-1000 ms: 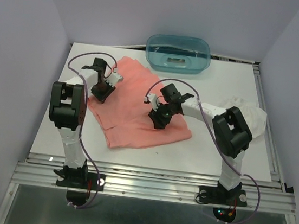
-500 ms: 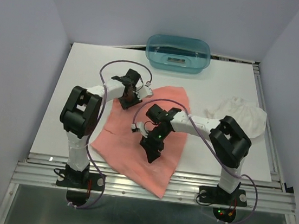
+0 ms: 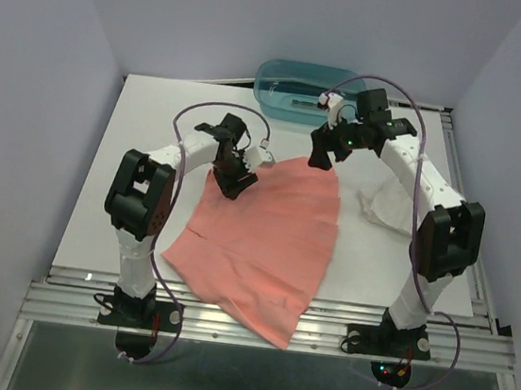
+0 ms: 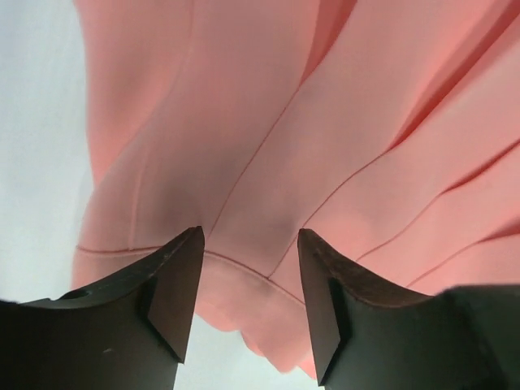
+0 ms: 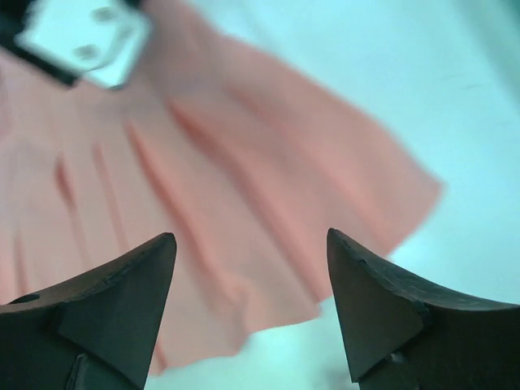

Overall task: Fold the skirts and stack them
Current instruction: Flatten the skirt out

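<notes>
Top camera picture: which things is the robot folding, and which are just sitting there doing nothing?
For the job:
- pink skirt, spread out in the middle of the table

Just lying about:
- white skirt, bunched up on the right
- teal tub, at the back of the table

Salmon-pink skirt [image 3: 264, 243] reads as matt soft cloth, fine stitched seams (folds crisp). White skirt [image 3: 382, 208] at 3 o'clock: crumpled matt cloth. Tub [image 3: 274, 87] at 12 o'clock: glossy translucent plastic. Table [image 3: 147, 114]: smooth, matt.
</notes>
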Tool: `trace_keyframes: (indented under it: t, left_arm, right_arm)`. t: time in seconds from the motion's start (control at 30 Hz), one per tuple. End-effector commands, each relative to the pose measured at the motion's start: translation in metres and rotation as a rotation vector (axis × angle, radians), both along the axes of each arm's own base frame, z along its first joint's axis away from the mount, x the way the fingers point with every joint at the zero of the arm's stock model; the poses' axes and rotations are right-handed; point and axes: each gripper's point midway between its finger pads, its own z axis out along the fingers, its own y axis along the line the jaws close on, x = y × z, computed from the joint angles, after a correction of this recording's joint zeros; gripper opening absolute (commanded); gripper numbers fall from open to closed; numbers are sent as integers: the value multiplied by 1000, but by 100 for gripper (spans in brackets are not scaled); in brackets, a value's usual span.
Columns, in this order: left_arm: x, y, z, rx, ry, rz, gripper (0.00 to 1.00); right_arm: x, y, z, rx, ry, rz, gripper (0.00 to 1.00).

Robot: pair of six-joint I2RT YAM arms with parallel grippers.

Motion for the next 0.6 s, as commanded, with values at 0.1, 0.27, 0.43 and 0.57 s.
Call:
trace_keyframes:
  t: [0.1,0.27,0.43,0.57]
  left_arm:
    - [41,-14,110,-174,-172,-28,71]
    - [70,-2,109,-137,-199,-7,72]
    - [96,13,94,-119,-179,15,72]
    - [99,23,76,-79,-150,14,72]
  right_arm:
    - [93,-27,-27,-150,-158,-13,100]
    - [107,-11,-46,-117,-117,48,100]
    - [126,-8,-66,-117,-170,42,100]
    - [114,-11,-96,-144,-118,86,100]
